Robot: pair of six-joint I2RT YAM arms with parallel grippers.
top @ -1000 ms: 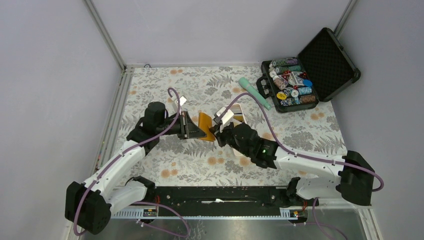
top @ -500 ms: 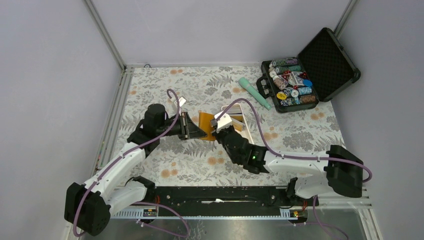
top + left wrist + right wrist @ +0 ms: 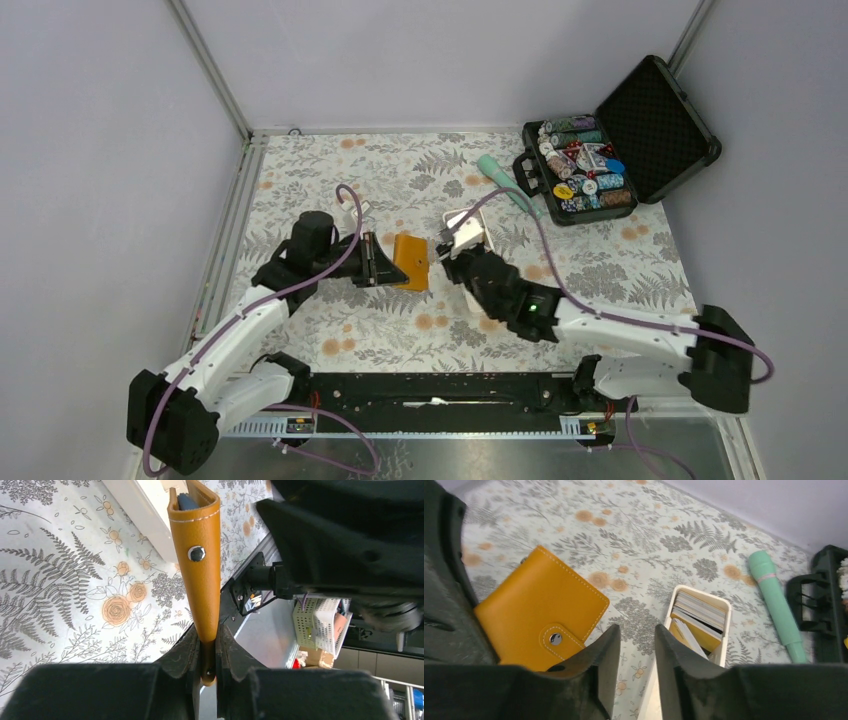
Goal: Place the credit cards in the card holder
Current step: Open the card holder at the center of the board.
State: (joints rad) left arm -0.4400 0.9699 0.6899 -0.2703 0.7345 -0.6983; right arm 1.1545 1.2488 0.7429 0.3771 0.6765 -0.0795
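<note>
Orange card holder [image 3: 201, 575], likely light and floppy, pinched edge-on by left gripper [image 3: 206, 647]; right gripper [image 3: 637, 652] parted, empty; credit cards [image 3: 698, 611] look thin, slick: grab edges.

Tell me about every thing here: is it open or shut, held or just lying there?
card holder, mouth open, gripped by the left claw.
left claw, shut on the card holder.
right claw, open, holding nothing.
credit cards, sitting in the white tray.
black case, lid open.
green tube, lying flat, untouched.
</note>
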